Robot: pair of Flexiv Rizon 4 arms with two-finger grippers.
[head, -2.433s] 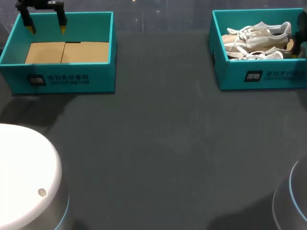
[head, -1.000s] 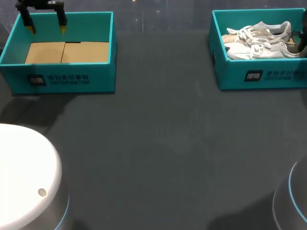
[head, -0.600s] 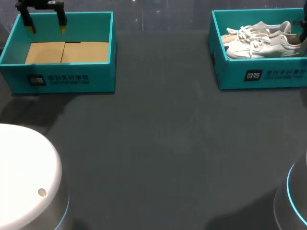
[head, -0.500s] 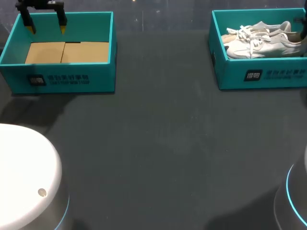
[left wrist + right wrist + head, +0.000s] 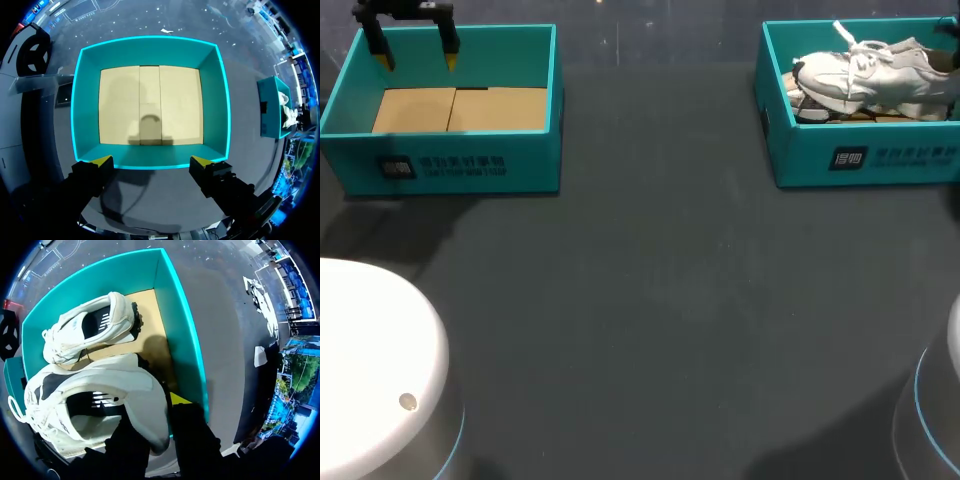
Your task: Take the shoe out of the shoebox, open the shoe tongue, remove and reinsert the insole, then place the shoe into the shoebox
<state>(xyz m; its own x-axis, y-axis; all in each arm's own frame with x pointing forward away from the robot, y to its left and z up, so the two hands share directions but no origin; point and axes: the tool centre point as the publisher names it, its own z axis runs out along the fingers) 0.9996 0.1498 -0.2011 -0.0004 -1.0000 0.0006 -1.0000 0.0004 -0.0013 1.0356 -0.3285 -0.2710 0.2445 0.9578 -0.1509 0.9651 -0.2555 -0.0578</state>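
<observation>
A white shoe (image 5: 870,68) hangs tilted in the right teal shoebox (image 5: 865,155), its laces loose. In the right wrist view my right gripper (image 5: 160,412) is shut on the heel collar of this shoe (image 5: 100,400). One yellow fingertip (image 5: 179,399) shows outside the heel; the other is hidden inside the shoe. A second white shoe (image 5: 90,327) lies on the box's cardboard floor, ahead of the gripper. My left gripper (image 5: 405,35) hovers open over the left teal shoebox (image 5: 450,165), which holds only cardboard (image 5: 150,105).
The dark tabletop (image 5: 650,300) stretches between the two boxes. White robot bases stand at the near left (image 5: 370,370) and near right corners. The right box (image 5: 272,107) shows far off beside the left gripper's right finger.
The right gripper has lifted the white shoe a little way up in the right box. The left arm has not moved.
</observation>
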